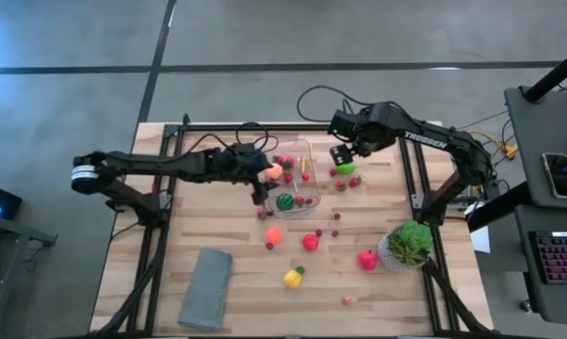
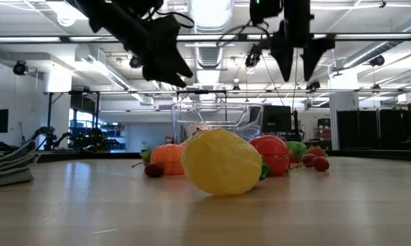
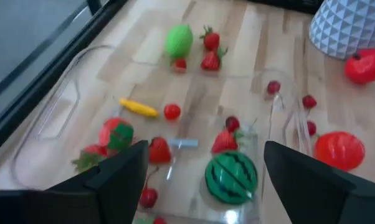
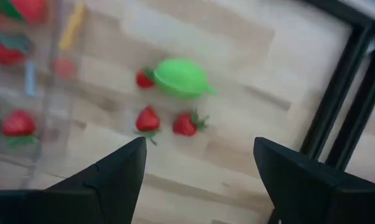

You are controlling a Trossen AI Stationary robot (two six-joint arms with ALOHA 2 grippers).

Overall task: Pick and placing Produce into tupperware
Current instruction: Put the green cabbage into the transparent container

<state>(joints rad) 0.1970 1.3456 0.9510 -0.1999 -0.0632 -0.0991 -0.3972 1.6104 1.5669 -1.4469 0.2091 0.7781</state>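
The clear tupperware (image 1: 292,175) was set near the middle of the table (image 1: 170,245), toward the far side. Some produce had been put in it: a little watermelon (image 3: 231,176), a yellow piece (image 3: 137,108) and some small red ones. The left claw (image 1: 265,169) was held right over the tupperware, perhaps so that a piece could be dropped in. Its fingers were spread wide, and nothing was seen between them.

The right claw (image 1: 343,156) was held above the green fruit (image 4: 180,77) just beside the tupperware. Three strawberries (image 4: 147,119) were lying close to that fruit. This claw was wide open too and nothing was held in it. It was likely placed there so the green fruit could be grabbed next.

More produce was left on the table nearer the front: an orange piece (image 1: 273,235), a red one (image 1: 310,242), a yellow one (image 1: 293,277) and a pink one (image 1: 367,260). A plant in a white pot (image 1: 408,247) and a grey cloth (image 1: 205,288) were kept out of the way.
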